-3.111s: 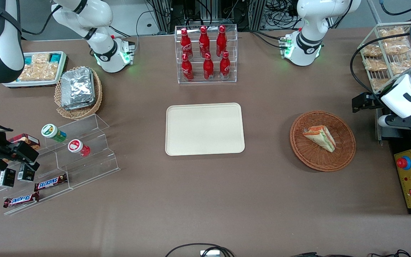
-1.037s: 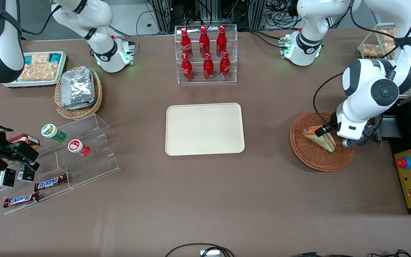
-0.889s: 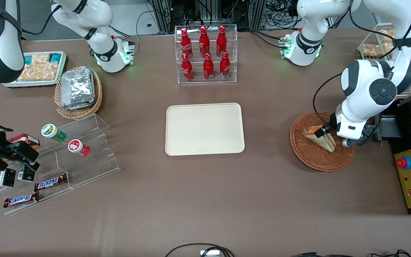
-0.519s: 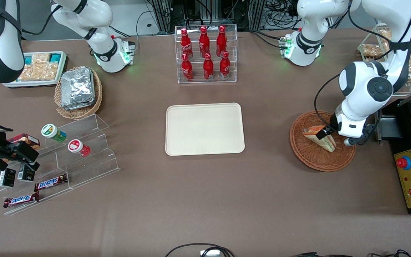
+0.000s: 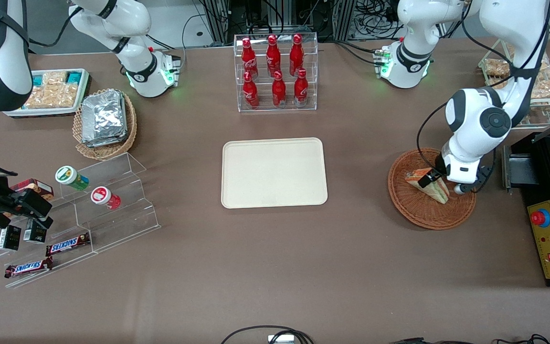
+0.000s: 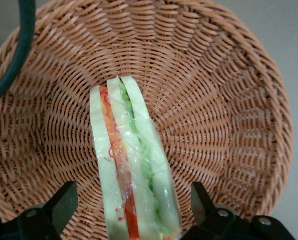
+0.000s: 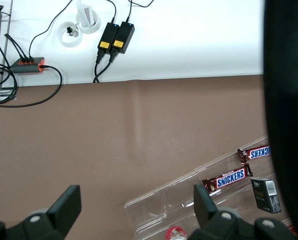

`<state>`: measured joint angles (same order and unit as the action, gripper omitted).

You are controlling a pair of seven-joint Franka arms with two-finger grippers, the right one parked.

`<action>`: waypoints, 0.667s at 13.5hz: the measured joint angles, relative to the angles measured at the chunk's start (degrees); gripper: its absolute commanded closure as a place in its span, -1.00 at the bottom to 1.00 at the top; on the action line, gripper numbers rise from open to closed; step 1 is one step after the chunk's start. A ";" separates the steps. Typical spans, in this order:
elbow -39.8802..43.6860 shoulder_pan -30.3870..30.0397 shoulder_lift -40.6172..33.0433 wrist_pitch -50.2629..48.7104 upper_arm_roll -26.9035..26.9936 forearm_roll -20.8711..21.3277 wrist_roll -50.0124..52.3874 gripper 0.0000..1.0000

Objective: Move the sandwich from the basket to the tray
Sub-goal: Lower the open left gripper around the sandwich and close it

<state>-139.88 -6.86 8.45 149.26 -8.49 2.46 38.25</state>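
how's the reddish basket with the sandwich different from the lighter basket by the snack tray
The reddish-brown basket holds one sandwich; the tan basket holds stacked foil packs. The reddish one lies toward the working arm's end of the table with the open claw above its sandwich; the tan one lies toward the parked arm's end, untended. Both are round woven wicker.

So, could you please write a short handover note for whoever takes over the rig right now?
Gripper: open, still above the basket, jaws lined up to either side of the sandwich, not closed on it.
Sandwich: standing on edge in the basket, toward the working arm's end of the table.
Tray: mid-table, nothing on it.
Done: approach and alignment over the sandwich.
Left: lower the gripper, close the jaws, lift the sandwich, carry it to the tray, release.
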 measured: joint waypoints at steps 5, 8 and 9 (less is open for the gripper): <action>-0.07 -0.04 1.74 1.51 0.37 0.00 2.11 1.00; -0.07 -0.04 1.84 1.51 0.37 0.00 2.97 1.00; -0.06 -0.04 1.84 1.53 0.37 0.00 3.00 1.00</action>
<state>-139.94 -6.89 10.29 150.79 -8.12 2.45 41.25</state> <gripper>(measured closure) 0.626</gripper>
